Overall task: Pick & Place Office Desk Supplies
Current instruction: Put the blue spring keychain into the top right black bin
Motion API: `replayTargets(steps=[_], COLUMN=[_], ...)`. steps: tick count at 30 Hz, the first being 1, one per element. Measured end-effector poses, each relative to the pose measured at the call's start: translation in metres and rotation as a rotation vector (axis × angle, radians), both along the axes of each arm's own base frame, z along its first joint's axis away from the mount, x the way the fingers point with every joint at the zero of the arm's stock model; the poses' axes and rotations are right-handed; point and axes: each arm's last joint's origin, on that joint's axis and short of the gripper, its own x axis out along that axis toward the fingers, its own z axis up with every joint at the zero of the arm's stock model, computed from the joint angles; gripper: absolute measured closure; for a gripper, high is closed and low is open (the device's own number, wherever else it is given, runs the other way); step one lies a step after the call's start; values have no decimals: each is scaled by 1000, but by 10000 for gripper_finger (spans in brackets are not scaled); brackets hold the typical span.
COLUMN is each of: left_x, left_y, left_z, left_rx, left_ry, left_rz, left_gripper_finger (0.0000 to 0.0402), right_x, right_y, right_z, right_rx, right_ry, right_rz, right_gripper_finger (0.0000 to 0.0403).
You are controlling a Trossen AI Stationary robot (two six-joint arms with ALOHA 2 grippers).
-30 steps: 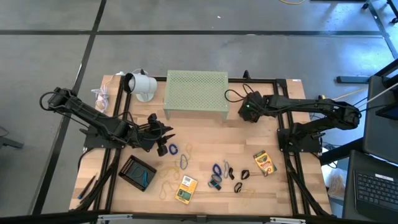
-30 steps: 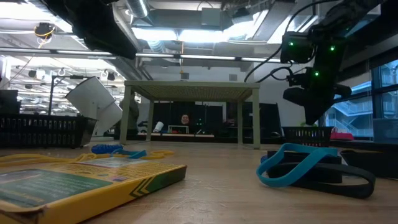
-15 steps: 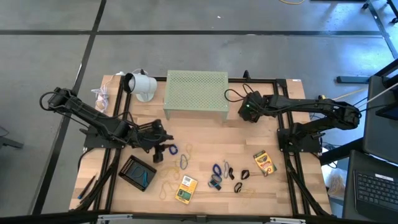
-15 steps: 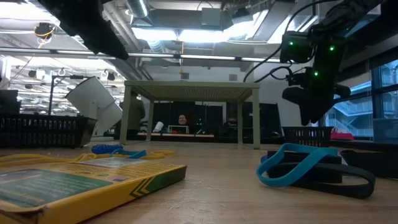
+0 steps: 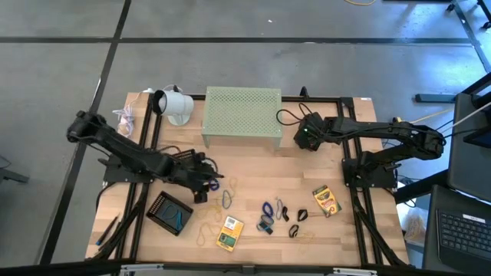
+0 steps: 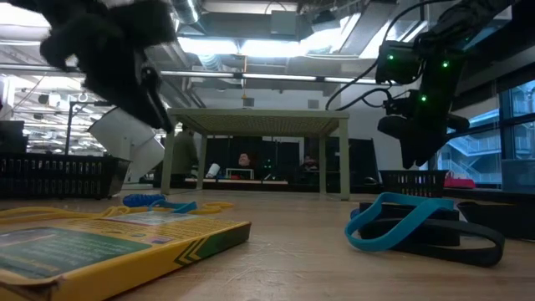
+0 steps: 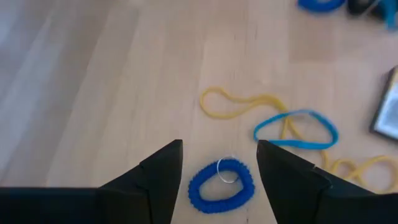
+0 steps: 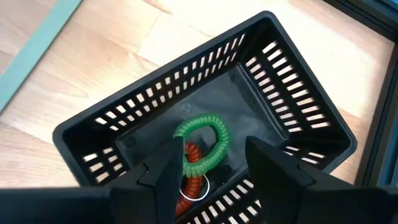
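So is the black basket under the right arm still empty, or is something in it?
Not empty. The right wrist view shows a green coil loop and a red coil lying on the floor of the black basket, below the open right gripper.

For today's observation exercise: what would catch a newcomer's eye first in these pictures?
Probably the scatter of office desk supplies on the wooden table's near half, with a pale green perforated riser at the back. The left gripper hangs open right over a blue coil loop. The right gripper, open, looks into a black slotted basket holding a green coil and a red one.
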Motion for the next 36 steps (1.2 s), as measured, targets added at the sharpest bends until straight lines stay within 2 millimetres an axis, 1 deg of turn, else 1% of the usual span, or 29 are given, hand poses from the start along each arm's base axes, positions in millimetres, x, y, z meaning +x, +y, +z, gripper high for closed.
replayTargets(steps=[7,12,20,32,36], left_x=[11,15,17,9,9], left_y=[-3,-3,-5,-2,-1], left_z=[-34,-49,-54,-63,-64], left_rx=[-89,-62,-97,-90,-68], left_ry=[176,224,238,237,205], left_rz=[-68,-88,-89,-61,-46], left_gripper_finger=[204,205,205,207,229], right_x=[0,1,4,4,5], right_y=[0,0,-2,-2,-2], right_z=[0,0,1,2,2], right_rx=[0,-6,-17,-22,-24], right_ry=[0,-13,-43,-48,-47], right_rz=[0,0,0,-1,6], right_gripper_finger=[230,230,230,230,230])
